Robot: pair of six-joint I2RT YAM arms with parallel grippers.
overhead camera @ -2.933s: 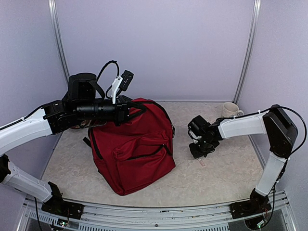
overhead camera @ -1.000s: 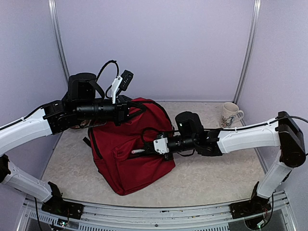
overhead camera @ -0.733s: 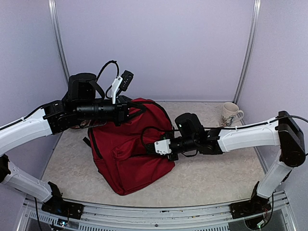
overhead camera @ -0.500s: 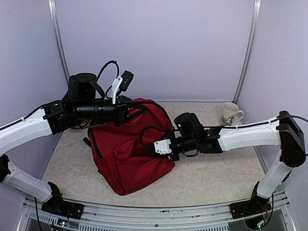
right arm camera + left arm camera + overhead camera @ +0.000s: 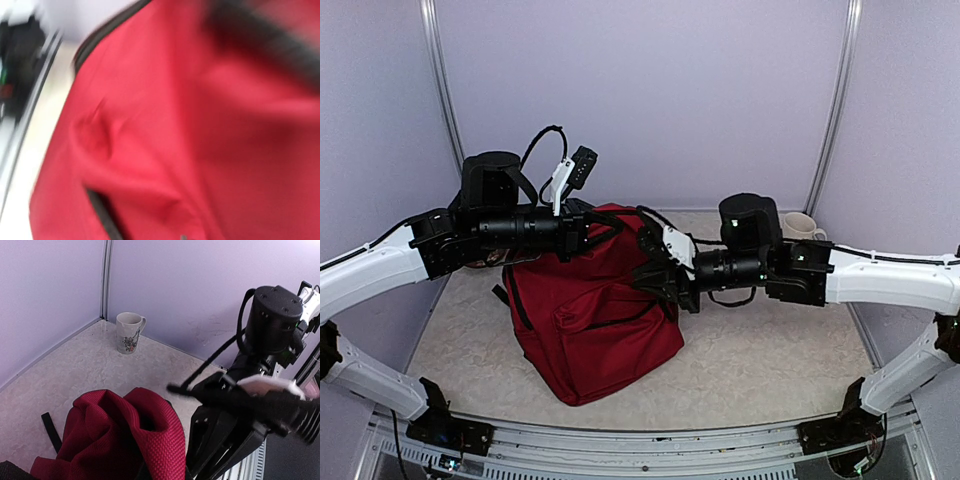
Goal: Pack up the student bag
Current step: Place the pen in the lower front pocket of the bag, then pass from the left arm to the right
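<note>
The student bag [image 5: 600, 325], a dark-red backpack with black zippers, stands on the table left of centre. My left gripper [image 5: 588, 228] is shut on the fabric at the bag's top and holds it up; the left wrist view shows that bunched red fabric [image 5: 125, 430] running down between the jaws. My right gripper [image 5: 656, 268] hovers at the bag's upper right side, jaws spread, with nothing seen in it; it also shows in the left wrist view [image 5: 215, 410]. The blurred right wrist view is filled with the bag's front [image 5: 200, 125] and a black pocket zipper [image 5: 102, 212].
A white patterned mug [image 5: 801, 228] stands at the back right corner, also in the left wrist view [image 5: 129, 333]. A black strap [image 5: 50, 430] lies on the table beside the bag. Purple walls close in the back and both sides.
My right arm went from the table right of the bag to the front pocket with a thin pale item, then pulled up and back to the right. The item is out of sight. The left arm held still.
</note>
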